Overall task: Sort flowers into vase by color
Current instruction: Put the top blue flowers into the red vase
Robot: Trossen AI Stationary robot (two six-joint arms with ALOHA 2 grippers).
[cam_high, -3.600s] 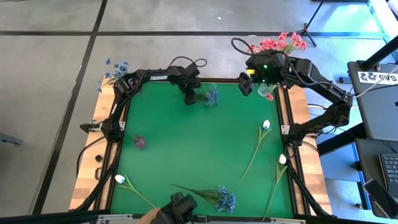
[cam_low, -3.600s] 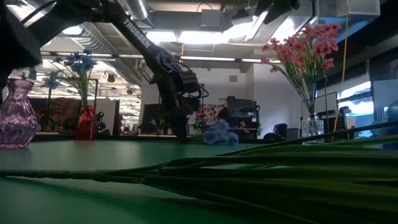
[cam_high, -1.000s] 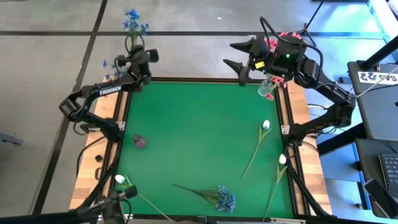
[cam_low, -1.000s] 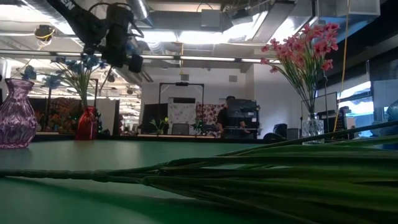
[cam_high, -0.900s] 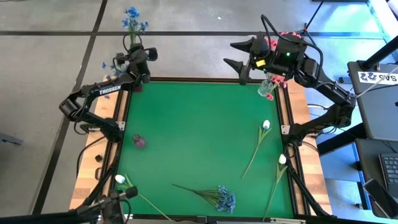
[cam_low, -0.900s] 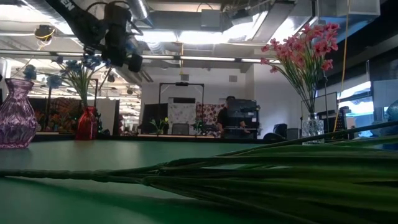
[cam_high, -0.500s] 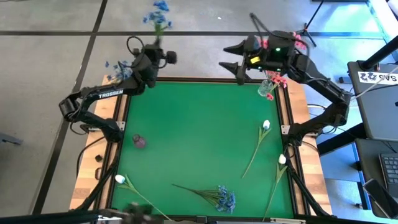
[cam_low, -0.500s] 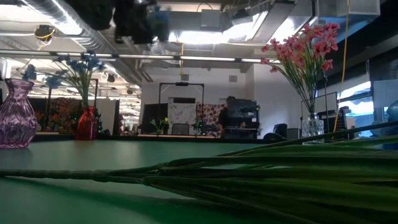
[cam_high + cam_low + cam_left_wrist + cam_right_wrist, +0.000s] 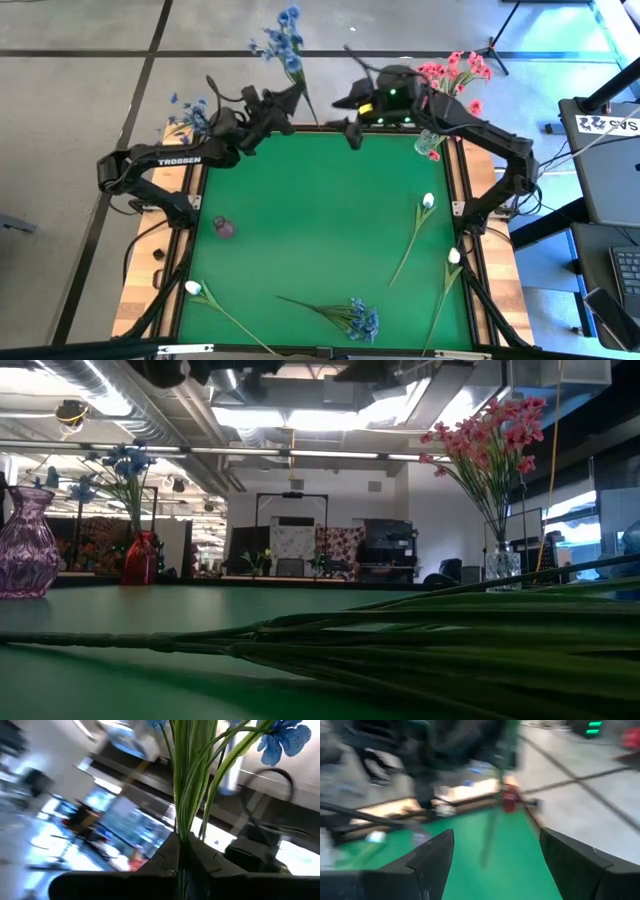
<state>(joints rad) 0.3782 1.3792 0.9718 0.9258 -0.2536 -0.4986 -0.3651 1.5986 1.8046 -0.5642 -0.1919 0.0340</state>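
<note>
Flowers: we see the blue sprig (image 9: 286, 40) clenched by its stems in the left claw (image 9: 283, 98), beyond the table (image 9: 320, 180) edge at 12 o'clock. We judge the spread, empty right claw (image 9: 352, 118) close enough to snag it; open room lies toward 6 o'clock.

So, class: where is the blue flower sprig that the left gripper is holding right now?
In the high view, the blue sprig is held aloft past the table's far edge, centre-left, in the left gripper, with the right gripper nearby.

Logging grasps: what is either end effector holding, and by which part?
The left end effector is shut on the blue flower sprig, gripping its green stems. The right end effector is open, empty.
</note>
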